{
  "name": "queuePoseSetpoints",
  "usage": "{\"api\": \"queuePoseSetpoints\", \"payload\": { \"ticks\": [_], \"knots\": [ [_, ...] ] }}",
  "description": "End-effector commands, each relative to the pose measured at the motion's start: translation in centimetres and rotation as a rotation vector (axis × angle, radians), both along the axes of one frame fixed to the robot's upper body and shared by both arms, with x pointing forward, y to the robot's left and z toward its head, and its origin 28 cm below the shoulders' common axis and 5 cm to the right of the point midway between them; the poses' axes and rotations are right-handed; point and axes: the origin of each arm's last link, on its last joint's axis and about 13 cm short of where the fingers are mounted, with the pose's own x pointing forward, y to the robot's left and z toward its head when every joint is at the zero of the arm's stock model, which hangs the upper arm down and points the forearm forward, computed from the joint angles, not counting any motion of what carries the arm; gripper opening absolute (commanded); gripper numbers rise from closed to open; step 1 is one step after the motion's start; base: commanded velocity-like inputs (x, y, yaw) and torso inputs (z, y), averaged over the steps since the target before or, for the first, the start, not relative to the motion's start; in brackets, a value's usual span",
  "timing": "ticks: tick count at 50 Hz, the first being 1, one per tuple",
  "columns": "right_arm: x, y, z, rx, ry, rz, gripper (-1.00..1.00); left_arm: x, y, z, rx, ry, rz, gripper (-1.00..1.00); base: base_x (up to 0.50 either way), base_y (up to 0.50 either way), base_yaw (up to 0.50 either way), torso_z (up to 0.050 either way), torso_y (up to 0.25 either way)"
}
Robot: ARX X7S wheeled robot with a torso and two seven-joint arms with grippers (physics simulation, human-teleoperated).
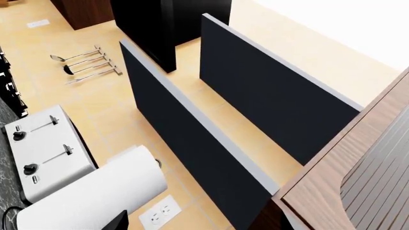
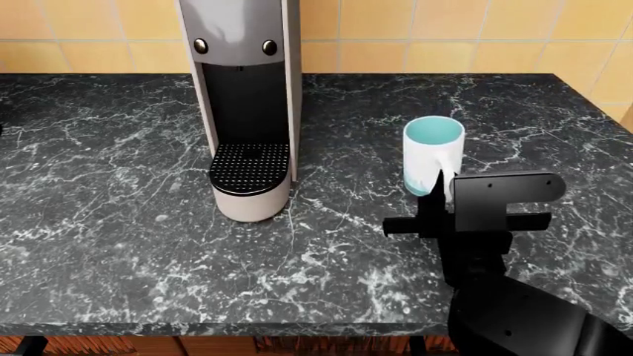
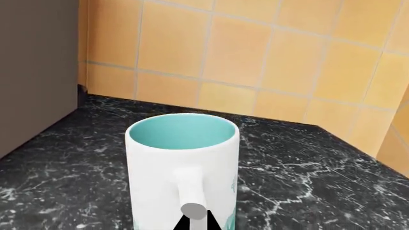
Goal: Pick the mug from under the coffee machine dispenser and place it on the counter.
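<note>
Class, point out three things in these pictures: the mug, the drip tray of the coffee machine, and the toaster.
mug (image 2: 431, 159), head view, on its white side wall.
drip tray (image 2: 249, 165), head view, on its perforated black top.
toaster (image 1: 45, 155), left wrist view, on its white top face.

The robot's black right arm rises from the lower right of the head view, its blocky wrist housing level and squared to the scene ahead. The black right gripper (image 2: 436, 194) points forward, its two fingertips nearly closed at the mug's handle. Two dark fingertip slivers show in the right wrist view.
</note>
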Motion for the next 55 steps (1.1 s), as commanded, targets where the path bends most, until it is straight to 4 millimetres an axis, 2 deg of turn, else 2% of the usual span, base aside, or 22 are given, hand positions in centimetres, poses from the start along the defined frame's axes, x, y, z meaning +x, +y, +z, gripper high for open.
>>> {"api": "queuePoseSetpoints", "payload": {
  "ticks": [1, 8, 9, 34, 42, 55],
  "knots": [
    [0.1, -0.2, 0.1, 0.0, -0.014, -0.009, -1.0, 0.0, 0.0, 0.0, 0.0, 0.001, 0.0, 1.0, 0.0, 0.0, 0.0, 0.0, 0.0],
    [0.1, -0.2, 0.0, 0.001, -0.004, -0.006, -1.0, 0.0, 0.0, 0.0, -0.001, 0.002, 0.001, 1.0, 0.0, 0.0, 0.0, 0.0, 0.0],
    [0.1, -0.2, 0.0, 0.0, -0.002, -0.005, 1.0, 0.0, 0.0, 0.0, -0.001, 0.001, 0.001, 1.0, 0.0, 0.0, 0.0, 0.0, 0.01],
    [-0.7, 0.2, 0.2, -0.017, 0.029, 0.026, 1.0, -0.2, 0.1, 0.0, -0.003, 0.0, 0.001, 1.0, 0.0, 0.0, 0.0, 0.0, 0.0],
    [-1.9, 0.5, 0.7, -0.017, 0.037, 0.051, 1.0, -0.2, 0.1, 0.0, -0.005, -0.002, 0.003, 1.0, 0.0, 0.0, 0.0, 0.0, 0.0],
    [-3.7, -0.2, 1.0, 0.022, 0.028, 0.011, 1.0, -0.2, 0.1, 0.0, -0.007, -0.003, 0.005, 1.0, 0.0, 0.0, 0.0, 0.0, 0.0]
  ]
}}
